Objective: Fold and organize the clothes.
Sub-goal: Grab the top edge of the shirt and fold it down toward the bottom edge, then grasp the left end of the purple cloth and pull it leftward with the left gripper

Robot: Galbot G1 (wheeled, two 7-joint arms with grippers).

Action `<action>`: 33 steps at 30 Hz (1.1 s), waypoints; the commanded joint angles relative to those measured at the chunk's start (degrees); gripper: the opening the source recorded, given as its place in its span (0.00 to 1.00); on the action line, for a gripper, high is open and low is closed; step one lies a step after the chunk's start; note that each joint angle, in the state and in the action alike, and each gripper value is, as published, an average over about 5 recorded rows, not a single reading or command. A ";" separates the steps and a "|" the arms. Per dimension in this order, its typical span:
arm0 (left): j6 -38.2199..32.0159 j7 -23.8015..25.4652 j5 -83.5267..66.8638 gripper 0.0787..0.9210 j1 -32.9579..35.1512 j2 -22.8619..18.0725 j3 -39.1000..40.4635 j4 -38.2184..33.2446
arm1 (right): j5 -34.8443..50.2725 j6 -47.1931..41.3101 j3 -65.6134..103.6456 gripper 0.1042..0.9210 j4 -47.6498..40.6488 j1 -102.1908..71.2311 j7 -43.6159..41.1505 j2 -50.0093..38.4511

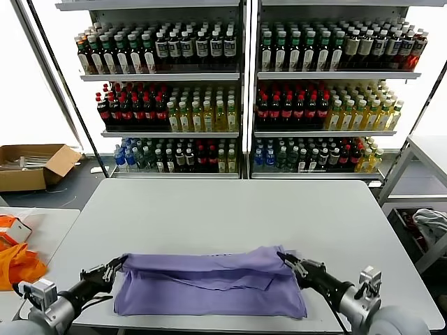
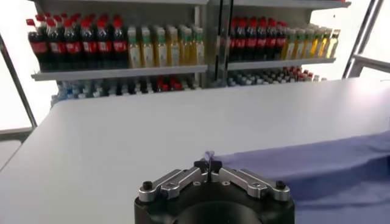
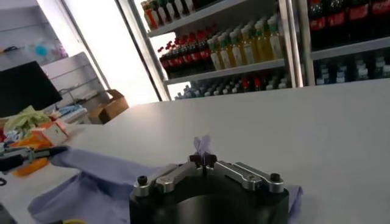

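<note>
The lavender T-shirt [image 1: 209,283] lies folded into a wide band near the table's front edge. My left gripper [image 1: 120,262] is shut on the shirt's far left corner, and a tuft of purple cloth [image 2: 209,156] pokes out between its closed fingertips. My right gripper [image 1: 283,257] is shut on the far right corner, with a pinch of fabric [image 3: 202,145] sticking up from its jaws. In the right wrist view the shirt [image 3: 91,182] trails away over the table, and the left gripper [image 3: 18,157] shows at its far end.
The grey table [image 1: 223,209] stretches bare beyond the shirt. Shelves of bottles [image 1: 230,98] stand behind it. An orange fabric item [image 1: 15,264] lies on a side table at the left, a cardboard box [image 1: 31,164] on the floor, and a grey-white bundle [image 1: 431,225] at the right.
</note>
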 commanded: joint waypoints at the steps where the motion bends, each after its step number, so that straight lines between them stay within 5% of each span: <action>1: -1.49 2.12 4.95 0.03 7.33 -0.85 -1.72 0.05 | -1.82 -0.67 1.52 0.01 4.98 -8.57 3.06 0.33; 8: -2.10 1.75 4.82 0.25 6.25 0.16 -4.13 0.04 | -4.39 4.40 4.05 0.23 2.94 -7.29 3.74 0.18; 13: -2.37 -0.78 3.02 0.41 7.15 0.27 -6.10 -1.82 | -17.51 19.47 4.96 0.40 -3.54 -5.13 6.16 1.81; 19: -4.19 -8.40 2.10 0.62 10.02 -7.28 -1.06 -5.66 | -20.89 34.89 7.33 0.61 -9.18 -6.23 9.02 6.83; 25: -5.19 -14.32 3.86 0.83 7.41 -15.44 5.43 -4.99 | -16.22 37.26 10.20 0.82 -9.44 -10.81 8.81 9.19; 33: -1.55 -17.55 5.31 0.88 0.14 -18.36 8.18 -3.12 | -15.53 35.97 10.88 0.88 -6.60 -12.40 8.77 8.81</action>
